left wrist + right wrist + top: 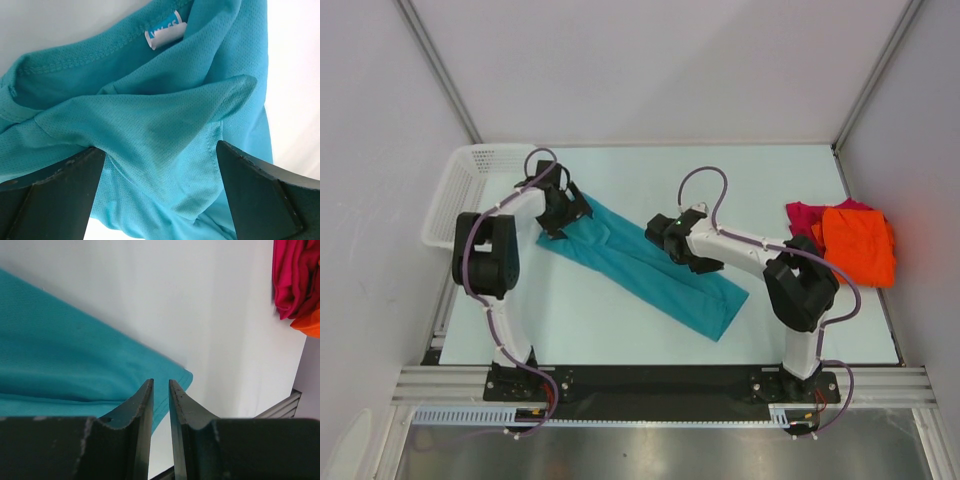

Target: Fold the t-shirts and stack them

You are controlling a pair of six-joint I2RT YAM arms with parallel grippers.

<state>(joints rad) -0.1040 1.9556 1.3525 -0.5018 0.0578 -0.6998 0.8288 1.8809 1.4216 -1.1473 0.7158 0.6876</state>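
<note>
Me: Black fingers [55, 195] of my left gripper [160, 192] fill the near edge of its wrist view. They are spread wide and hold nothing. A raised ridge of the teal-blue mesh-knit t-shirt [150, 125] sits between them, just short of its white neck label [165, 31].

Partner: And the other one?

Me: My right gripper [161, 390] is ajar by a thin slit and empty as far as I can see. Its tips are poised over the shirt's edge, near a rounded corner.

Partner: How does the shirt lie?

Me: Long and narrow on the pale table [620, 330]. Its collar end is under my left gripper. The hem end lies beyond my right gripper, toward that arm's base. So the long axis runs from one gripper past the other.

Partner: What could go wrong?

Me: I reckon closing the left on that ridge may catch only the top layer, and lifting would then peel the fold open. The right's slit looks too narrow for a doubled edge, so it might shove and wrinkle the cloth instead. The bright orange t-shirt [858, 245] and the magenta-red t-shirt [805, 215] are heaped well off my right gripper's outer side, out of harm's way.
</note>
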